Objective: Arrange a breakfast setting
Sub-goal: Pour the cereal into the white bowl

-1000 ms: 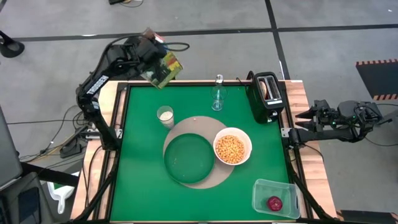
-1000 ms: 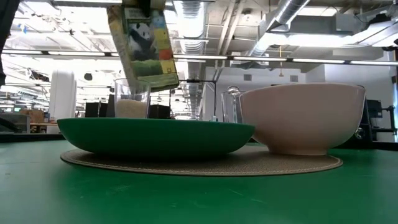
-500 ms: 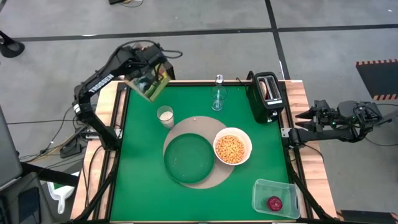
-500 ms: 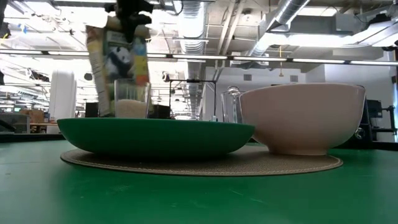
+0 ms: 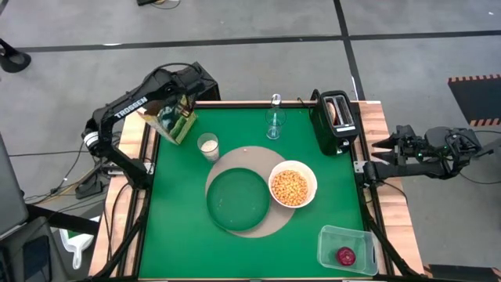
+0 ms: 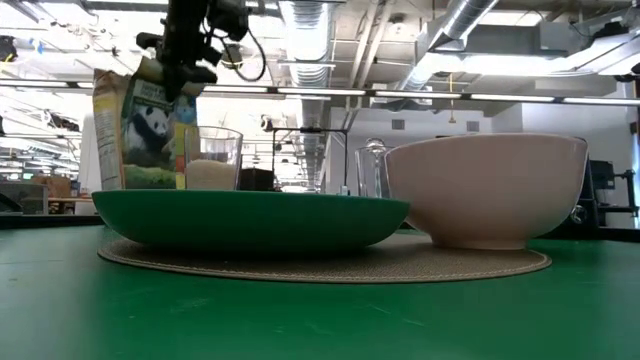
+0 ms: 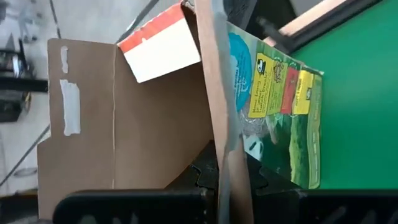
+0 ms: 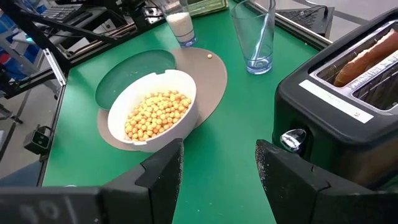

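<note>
My left gripper (image 5: 177, 103) is shut on the green-and-yellow cereal box (image 5: 174, 122) over the table's far-left corner, left of the milk glass (image 5: 208, 145). In the low view the box (image 6: 140, 130) stands nearly upright under the gripper (image 6: 186, 62), its lower end hidden behind the green plate (image 6: 250, 220). The plate (image 5: 237, 200) and the white bowl of cereal (image 5: 293, 186) sit on the tan mat (image 5: 235, 158). A clear glass (image 5: 274, 124) holds a spoon. My right gripper (image 8: 217, 174) waits open beyond the table's right edge. My left gripper pinches one wall of the box's open top (image 7: 219, 163) between its two fingers, one on the brown inner side, one on the printed outer side. It comes from above, slanting down. The box hangs below it almost upright; whether its bottom touches the table, I cannot tell.
A black toaster (image 5: 335, 121) with toast (image 8: 367, 59) in its slots stands at the far right. A clear container (image 5: 348, 249) with a red fruit (image 5: 345, 255) sits at the near right corner. Green table shows bare along the left and near sides.
My left gripper has come down and moved toward the table's left and near edges with the cereal box. The box has swung from a slant above the far edge to almost upright, low beside the milk glass.
</note>
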